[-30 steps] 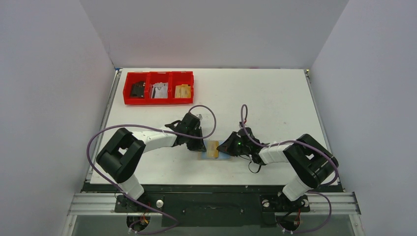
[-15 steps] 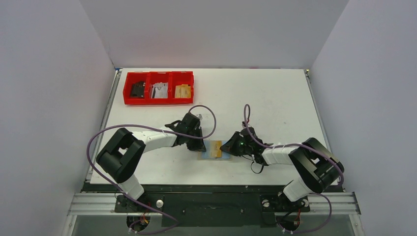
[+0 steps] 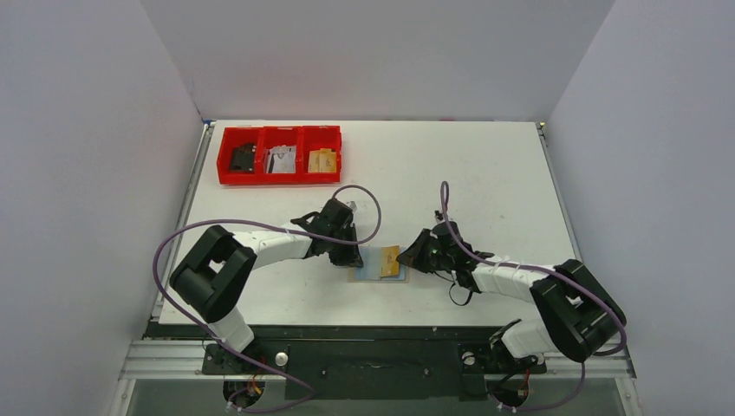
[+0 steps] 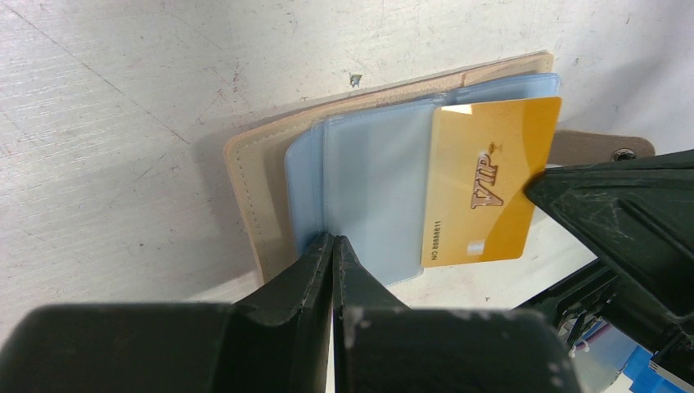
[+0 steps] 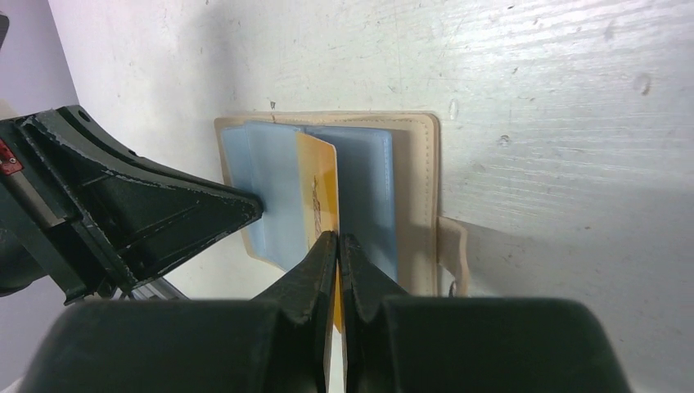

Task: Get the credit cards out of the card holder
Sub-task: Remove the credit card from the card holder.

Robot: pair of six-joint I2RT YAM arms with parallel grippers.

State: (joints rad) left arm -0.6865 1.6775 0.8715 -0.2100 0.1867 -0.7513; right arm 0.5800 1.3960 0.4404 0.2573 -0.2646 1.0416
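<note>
Mid near edge of counter point(image 3: 485, 173): left hand point(image 4: 333, 242) clenches the pale blue sleeve point(image 4: 368, 188) of the open card holder point(image 4: 245, 192), right hand point(image 5: 338, 239) clenches the gold VIP credit card point(image 4: 491, 184), partly drawn out.

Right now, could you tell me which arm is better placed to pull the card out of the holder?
Right: the right gripper is shut on the card, partly out; the left gripper pins the holder by its sleeve.
</note>
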